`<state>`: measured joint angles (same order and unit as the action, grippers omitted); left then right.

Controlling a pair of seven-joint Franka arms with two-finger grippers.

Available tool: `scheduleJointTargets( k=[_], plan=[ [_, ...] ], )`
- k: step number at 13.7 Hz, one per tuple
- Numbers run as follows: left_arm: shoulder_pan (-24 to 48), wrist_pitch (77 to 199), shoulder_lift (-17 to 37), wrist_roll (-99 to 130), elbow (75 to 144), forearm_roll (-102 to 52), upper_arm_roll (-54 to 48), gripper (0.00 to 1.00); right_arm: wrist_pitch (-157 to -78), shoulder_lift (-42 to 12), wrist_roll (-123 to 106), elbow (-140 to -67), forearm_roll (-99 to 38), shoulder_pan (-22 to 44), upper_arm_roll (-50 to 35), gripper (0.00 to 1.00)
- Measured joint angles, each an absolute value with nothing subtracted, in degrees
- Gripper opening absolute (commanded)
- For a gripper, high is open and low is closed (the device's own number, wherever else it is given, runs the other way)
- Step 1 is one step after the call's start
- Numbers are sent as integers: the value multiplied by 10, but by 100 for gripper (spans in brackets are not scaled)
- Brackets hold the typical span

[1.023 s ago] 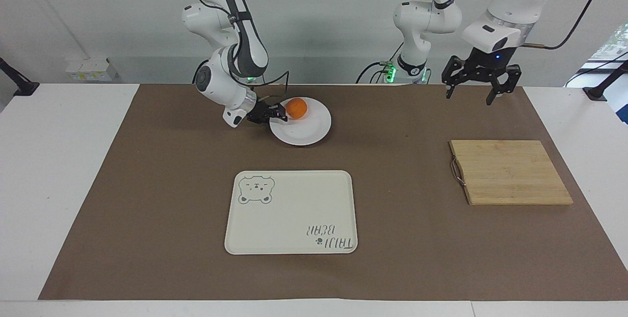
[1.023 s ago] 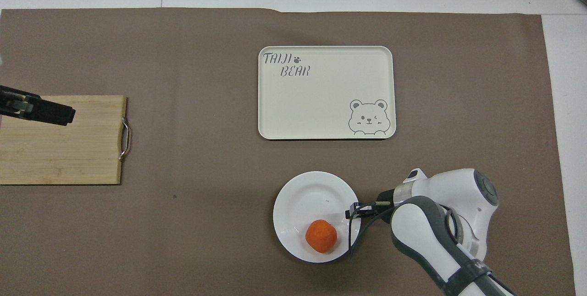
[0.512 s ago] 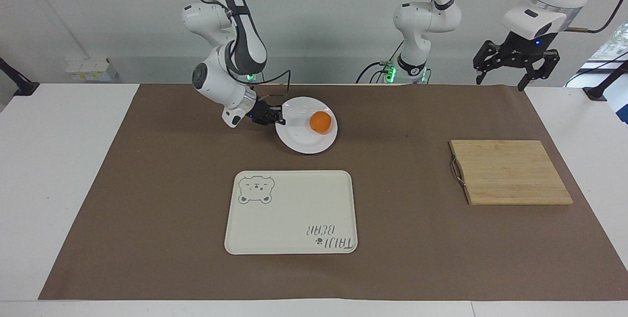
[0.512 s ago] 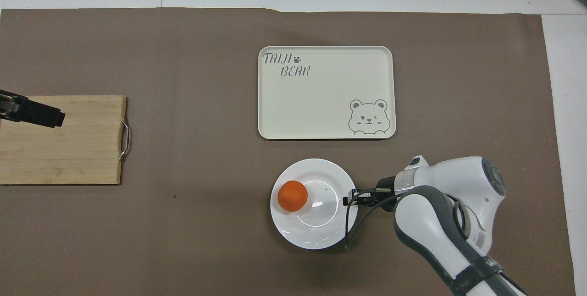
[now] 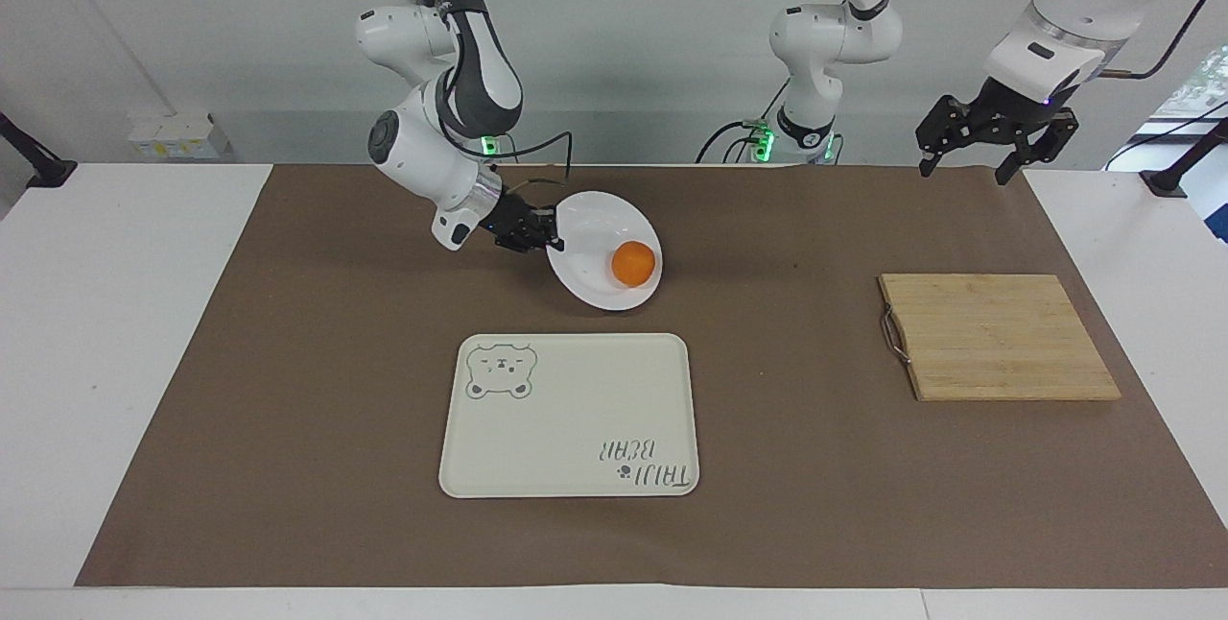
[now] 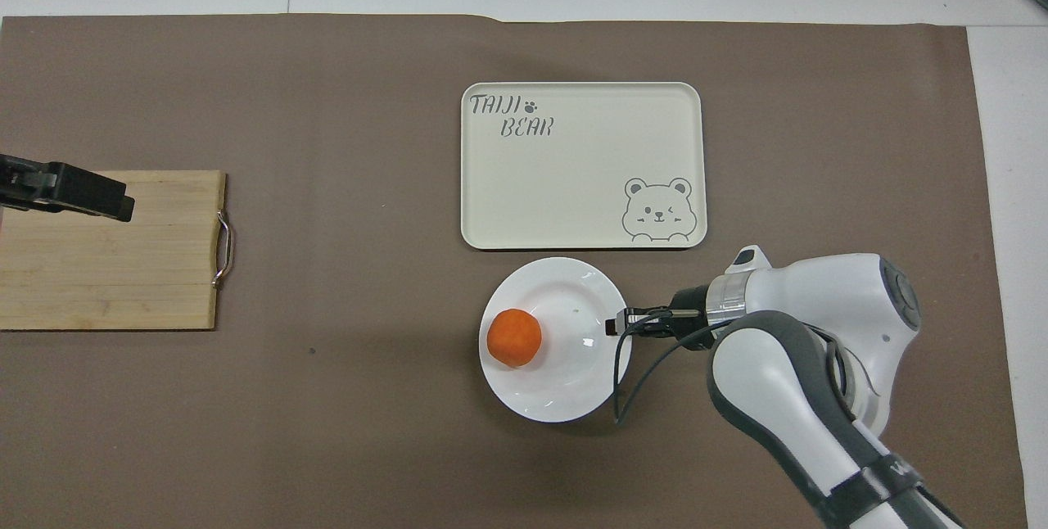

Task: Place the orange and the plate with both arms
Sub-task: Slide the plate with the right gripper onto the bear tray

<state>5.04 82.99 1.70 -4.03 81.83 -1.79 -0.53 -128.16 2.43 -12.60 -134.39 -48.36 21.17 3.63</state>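
The white plate (image 5: 593, 217) is tilted, its rim raised where my right gripper (image 5: 551, 234) is shut on it at the edge toward the right arm's end. The orange (image 5: 633, 263) lies in the plate's low side, away from that gripper. From overhead, the plate (image 6: 565, 300) sits just nearer to the robots than the tray, with the orange (image 6: 513, 337) on it and the right gripper (image 6: 614, 326) at its rim. My left gripper (image 5: 964, 171) hangs open and holds nothing, high over the mat by the cutting board; its tip (image 6: 115, 203) shows over the board.
A cream bear tray (image 5: 576, 409) lies mid-mat, also seen from overhead (image 6: 573, 177). A bamboo cutting board (image 5: 993, 337) with a metal handle lies toward the left arm's end (image 6: 106, 267). A brown mat covers the table.
The right gripper has lifted and tilted the plate and carried it toward the tray. The orange rolled across to the plate's low side. The left gripper stayed about where it was.
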Motion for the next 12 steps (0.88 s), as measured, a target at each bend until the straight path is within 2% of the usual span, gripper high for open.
scheduleJointTargets(
  k=[6, 12],
  plan=[
    [49, 830, 17, -38, 818, -18, -5, 100, -1280, 3, -156, -1287, -533, 194, 38, 0],
    [49, 830, 17, -37, 818, -18, -5, 100, -1271, -33, -213, -1236, -551, 141, 40, 0]
  ],
)
